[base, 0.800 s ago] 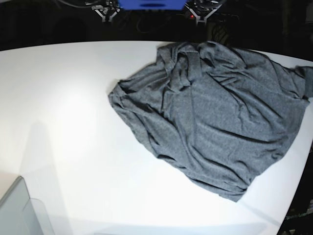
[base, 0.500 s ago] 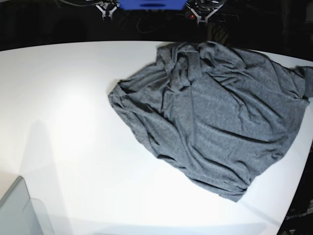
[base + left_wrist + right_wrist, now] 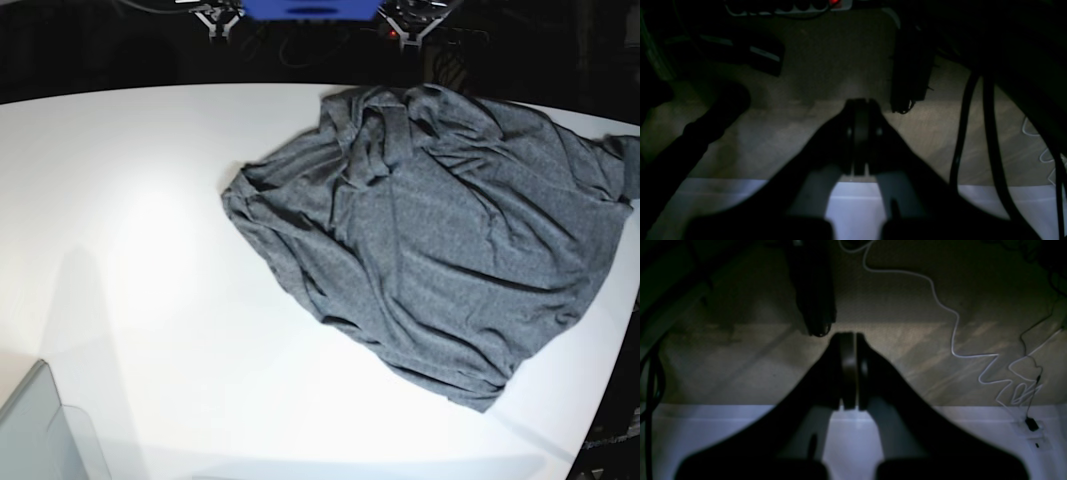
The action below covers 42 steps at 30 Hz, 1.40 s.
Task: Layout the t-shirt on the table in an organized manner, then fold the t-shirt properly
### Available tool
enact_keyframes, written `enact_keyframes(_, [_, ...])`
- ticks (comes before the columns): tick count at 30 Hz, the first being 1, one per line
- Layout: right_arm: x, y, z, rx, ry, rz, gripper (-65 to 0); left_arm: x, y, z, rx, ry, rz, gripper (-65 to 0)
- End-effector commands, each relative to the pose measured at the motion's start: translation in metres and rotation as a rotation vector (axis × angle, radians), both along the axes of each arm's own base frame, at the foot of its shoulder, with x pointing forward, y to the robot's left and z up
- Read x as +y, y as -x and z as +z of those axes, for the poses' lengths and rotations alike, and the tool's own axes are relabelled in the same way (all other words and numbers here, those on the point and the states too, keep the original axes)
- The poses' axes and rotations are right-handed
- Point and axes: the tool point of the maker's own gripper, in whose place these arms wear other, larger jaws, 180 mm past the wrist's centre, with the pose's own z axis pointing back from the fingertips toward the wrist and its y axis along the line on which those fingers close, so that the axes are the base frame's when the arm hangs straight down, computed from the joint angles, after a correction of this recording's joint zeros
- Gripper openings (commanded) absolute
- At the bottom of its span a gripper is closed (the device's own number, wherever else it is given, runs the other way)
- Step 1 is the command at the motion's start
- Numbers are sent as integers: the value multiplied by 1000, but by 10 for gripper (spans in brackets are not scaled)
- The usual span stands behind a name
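The dark heather-grey t-shirt (image 3: 450, 230) lies crumpled on the right half of the white table (image 3: 150, 250), its upper part bunched in folds and a sleeve reaching the right edge. In the left wrist view my left gripper (image 3: 861, 103) is shut with nothing between its fingers, hanging beyond the table's edge over the dim floor. Seen from the right wrist, my right gripper (image 3: 848, 336) is likewise shut and empty, also out past the table edge. Neither gripper is near the shirt, and no wrist view shows the shirt.
A translucent grey container corner (image 3: 40, 430) sits at the table's near left. A blue block (image 3: 310, 8) stands behind the far edge. A white cable (image 3: 953, 323) and black cables (image 3: 973, 133) lie on the floor beyond the table.
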Motion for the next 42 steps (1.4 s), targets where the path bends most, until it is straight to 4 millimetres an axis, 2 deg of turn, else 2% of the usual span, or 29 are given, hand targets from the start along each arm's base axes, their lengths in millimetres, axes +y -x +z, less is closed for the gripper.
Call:
enact_keyframes(1, [1, 2, 0, 3, -10, -4, -650, 2, 5, 0, 12, -7, 0, -647])
enact_keyframes(7, [5, -4, 0, -7, -15, -2, -650, 1, 4, 0, 9, -5, -1, -646])
enact_keyframes(16, [5, 9, 1, 11, -15, -6, -650, 1, 3, 0, 5, -5, -1, -646])
enact_keyframes(18, [5, 8, 0, 9, -15, -3, -650, 1, 3, 0, 5, -5, -1, -646])
enact_keyframes(21, [4, -8, 0, -30, -13, -3, -650, 1, 3, 0, 5, -5, -3, -646])
enact_keyframes(27, [4, 1, 1, -33, -12, -9, -650, 6, 2, 0, 2, -12, -5, -646])
enact_keyframes(37, [12, 2, 1, -27, -24, -3, -650, 6, 2, 0, 2, -11, -8, -648])
enact_keyframes(39, [9, 5, 1, -21, -20, 1, -650, 6, 4, 0, 3, -11, -2, -648])
enact_keyframes(40, [1, 17, 2, -9, -8, -2, -650, 7, 9, 0, 11, -11, 0, -648])
enact_keyframes(42, [-9, 19, 3, -43, 7, 2, -650, 6, 24, 1, 22, -9, -1, -648])
